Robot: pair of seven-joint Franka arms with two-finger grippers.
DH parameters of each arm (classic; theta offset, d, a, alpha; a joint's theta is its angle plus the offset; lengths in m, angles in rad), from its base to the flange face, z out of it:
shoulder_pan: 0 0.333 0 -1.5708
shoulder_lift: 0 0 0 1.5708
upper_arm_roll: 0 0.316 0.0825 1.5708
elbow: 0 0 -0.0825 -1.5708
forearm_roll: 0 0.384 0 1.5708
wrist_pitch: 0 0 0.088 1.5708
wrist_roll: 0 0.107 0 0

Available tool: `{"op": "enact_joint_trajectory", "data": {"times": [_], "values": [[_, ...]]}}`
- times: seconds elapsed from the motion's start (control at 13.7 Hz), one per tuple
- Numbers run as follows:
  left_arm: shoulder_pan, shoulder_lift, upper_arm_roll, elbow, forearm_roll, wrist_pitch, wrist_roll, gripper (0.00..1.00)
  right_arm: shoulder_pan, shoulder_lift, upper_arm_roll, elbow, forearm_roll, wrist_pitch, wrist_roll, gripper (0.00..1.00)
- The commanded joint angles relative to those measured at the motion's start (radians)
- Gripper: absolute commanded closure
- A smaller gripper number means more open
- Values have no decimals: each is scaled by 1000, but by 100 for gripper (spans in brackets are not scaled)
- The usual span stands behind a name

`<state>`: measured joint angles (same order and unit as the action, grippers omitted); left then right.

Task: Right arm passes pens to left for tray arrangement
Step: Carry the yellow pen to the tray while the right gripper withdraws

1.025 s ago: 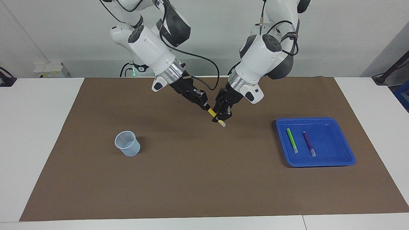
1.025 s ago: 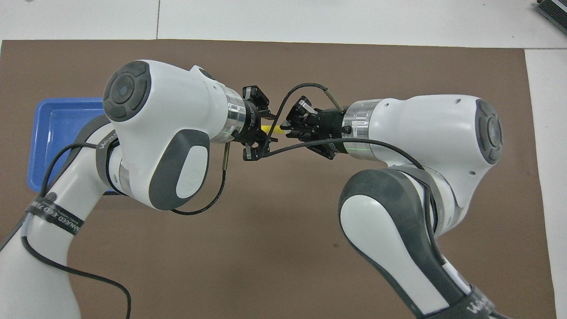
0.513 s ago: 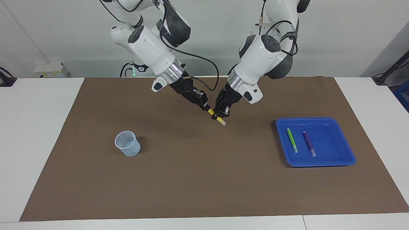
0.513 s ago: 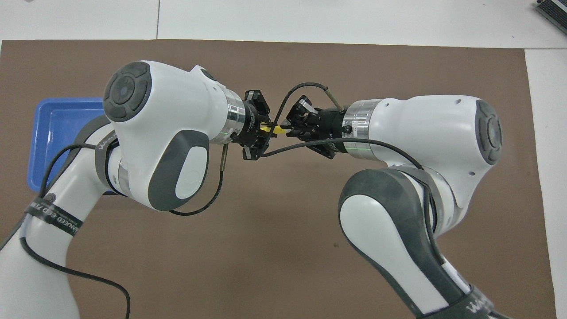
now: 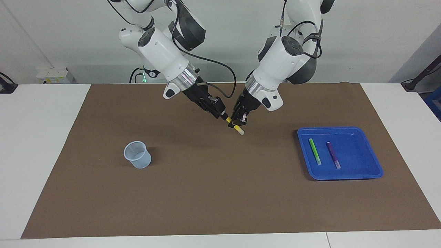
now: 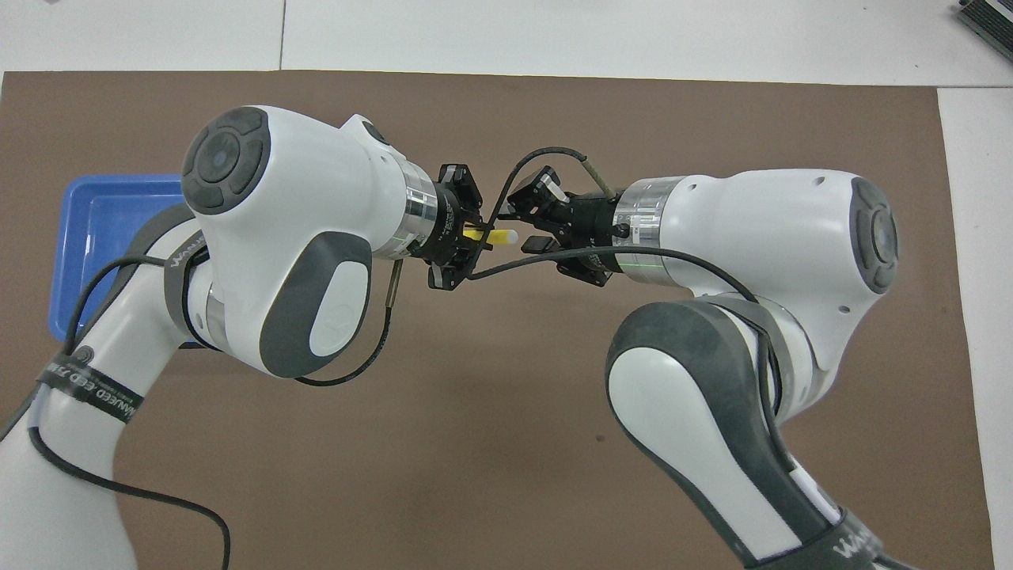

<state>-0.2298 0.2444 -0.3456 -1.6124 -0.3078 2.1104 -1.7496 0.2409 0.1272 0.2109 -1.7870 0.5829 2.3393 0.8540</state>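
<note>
The yellow pen hangs slanted over the middle of the brown mat, its pale cap low in the facing view. My left gripper is shut on its barrel. My right gripper stands at the pen's other end, open, its fingers apart on either side of that end. The green pen and the purple pen lie side by side in the blue tray toward the left arm's end of the table.
A small translucent pale-blue cup stands on the brown mat toward the right arm's end. A loose black cable loops from the right wrist over the mat. White table shows around the mat.
My left gripper closed on the yellow pen. My right gripper, shut on the pen before, has spread its fingers and let go. Both arms stayed almost in place.
</note>
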Motion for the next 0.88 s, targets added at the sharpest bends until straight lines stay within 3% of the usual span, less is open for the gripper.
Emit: {"op": "enact_joint_trajectory", "data": {"times": [0.0, 0.29, 0.59, 0.81], "values": [[4, -22, 17, 8, 16, -76, 102, 100, -63, -20, -4, 24, -89, -102, -32, 0], [27, -53, 17, 11, 118, -199, 281, 100, -170, -55, -7, 70, -120, -277, -186, 0], [142, -73, 19, 5, 122, -354, 594, 100, -325, -112, -7, 70, -273, -426, -433, 0], [208, -82, 19, -7, 199, -421, 804, 100, -445, -153, -7, 69, -342, -535, -599, 0]]}}
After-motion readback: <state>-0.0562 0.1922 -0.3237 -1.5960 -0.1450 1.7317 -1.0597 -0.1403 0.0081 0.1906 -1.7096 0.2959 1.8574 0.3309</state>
